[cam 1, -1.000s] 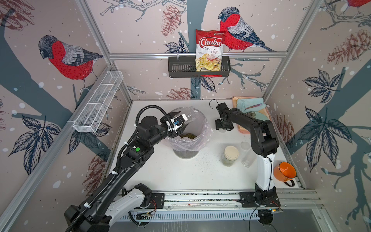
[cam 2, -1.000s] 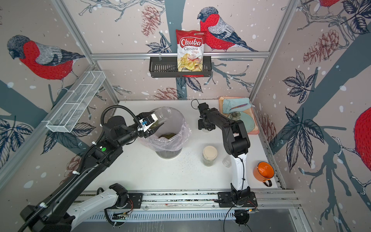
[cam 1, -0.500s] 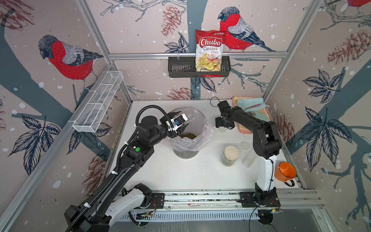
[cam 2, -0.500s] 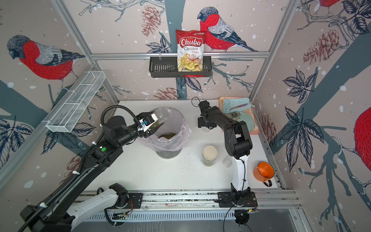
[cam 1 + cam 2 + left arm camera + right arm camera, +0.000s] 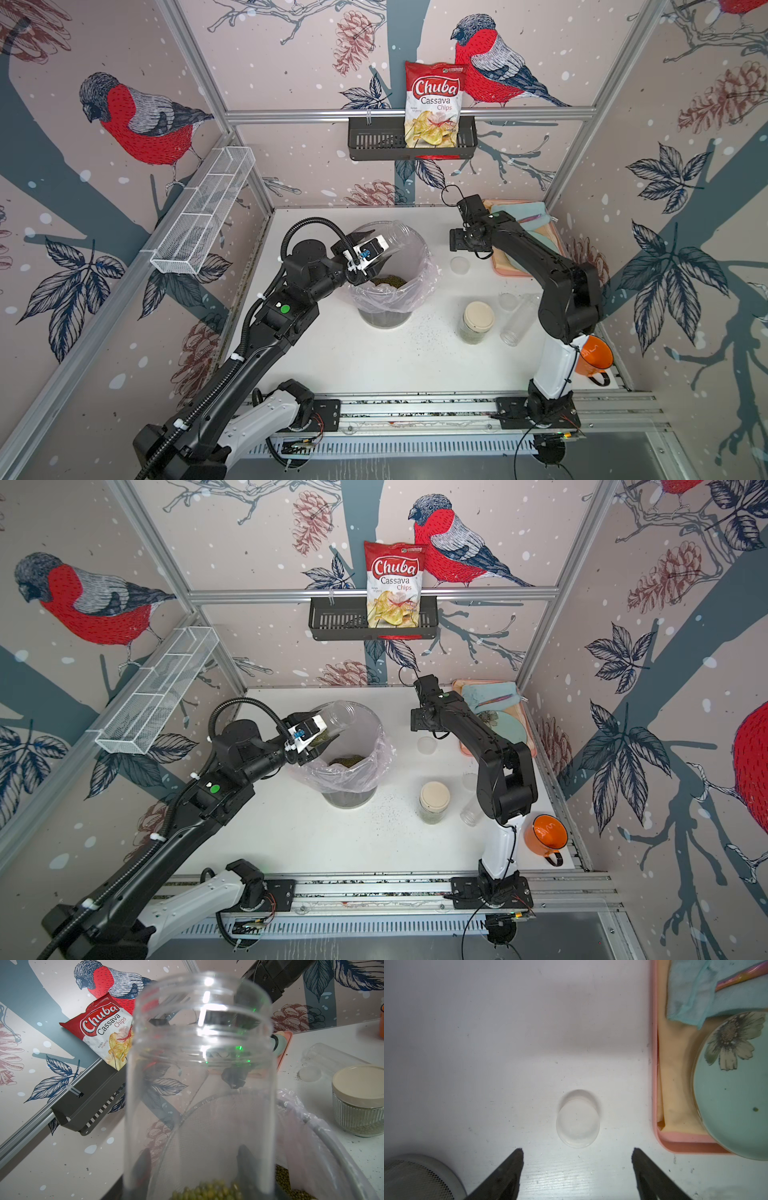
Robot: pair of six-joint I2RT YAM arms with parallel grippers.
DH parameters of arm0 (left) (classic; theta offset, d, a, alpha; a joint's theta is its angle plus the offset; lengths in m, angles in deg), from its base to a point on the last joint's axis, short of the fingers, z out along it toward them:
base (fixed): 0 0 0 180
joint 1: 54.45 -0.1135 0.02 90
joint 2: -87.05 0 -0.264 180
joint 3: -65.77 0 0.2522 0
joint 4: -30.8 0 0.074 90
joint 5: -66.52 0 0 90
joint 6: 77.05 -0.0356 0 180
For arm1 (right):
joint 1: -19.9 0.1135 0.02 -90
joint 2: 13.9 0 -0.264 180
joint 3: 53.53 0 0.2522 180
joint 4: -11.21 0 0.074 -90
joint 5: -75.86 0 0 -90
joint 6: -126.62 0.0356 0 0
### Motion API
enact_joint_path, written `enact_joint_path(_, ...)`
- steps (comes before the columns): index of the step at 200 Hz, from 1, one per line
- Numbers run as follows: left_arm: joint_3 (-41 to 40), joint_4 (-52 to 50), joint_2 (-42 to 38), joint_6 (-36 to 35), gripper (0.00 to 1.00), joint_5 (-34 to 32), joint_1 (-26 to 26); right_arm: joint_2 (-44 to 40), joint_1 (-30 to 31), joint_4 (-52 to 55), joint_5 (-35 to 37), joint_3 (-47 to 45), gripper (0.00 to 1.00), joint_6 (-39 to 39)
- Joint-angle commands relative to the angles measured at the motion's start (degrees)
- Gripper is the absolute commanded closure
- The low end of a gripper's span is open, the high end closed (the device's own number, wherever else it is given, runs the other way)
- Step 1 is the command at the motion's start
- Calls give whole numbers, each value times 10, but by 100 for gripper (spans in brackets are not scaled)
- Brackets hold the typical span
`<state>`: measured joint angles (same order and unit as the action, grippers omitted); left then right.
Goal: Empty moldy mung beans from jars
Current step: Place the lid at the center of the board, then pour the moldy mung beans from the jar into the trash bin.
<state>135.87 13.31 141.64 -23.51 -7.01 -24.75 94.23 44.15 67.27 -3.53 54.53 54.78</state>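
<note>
The left gripper (image 5: 316, 738) hung over the pink-lined bin (image 5: 420, 270), its jaws pinching the open jar (image 5: 395, 238) near its base. That jar was tilted with its mouth raised toward the far right. A small heap of mung beans (image 5: 207, 1190) sat at its low end by the fingers (image 5: 247, 1167), which showed dark through the clear wall. More grains (image 5: 388, 281) lay inside the bin below it. To the right of the bin, the right gripper (image 5: 577, 1150) pointed down at the white table (image 5: 374, 361) with its jaws spread wide and nothing between them. A clear lid (image 5: 578, 1119) lay flat on the table just beyond the tips and apart from them, beside the pink tray (image 5: 675, 1142) with its flowered plate (image 5: 733, 1105) and teal cloth (image 5: 691, 991). Nearer, the lidded jar (image 5: 478, 322) stood upright under its cream cap with a thin layer of beans in the bottom. Just right of it the tube jar (image 5: 519, 319) lay on its side, looking empty, with a second clear lid (image 5: 508, 300) beside it. Loose grains (image 5: 428, 328) were scattered on the table between the bin and the lidded jar. An orange mug (image 5: 596, 353) stood at the near right edge.
</note>
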Motion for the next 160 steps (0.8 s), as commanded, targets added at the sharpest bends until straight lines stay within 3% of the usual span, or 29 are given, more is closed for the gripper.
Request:
enact_joint_path(1,1,39,-1,-4,100,0,1,-28,-2,9,23,6,17,10)
enact_joint_path(79,2,47,0,-4,100,-14,1,-134,3,-26,16,-4,18,11)
enact_joint_path(160,26,37,-6,-24,100,-57,1,-272,5,-144,-23,-98,17,-5)
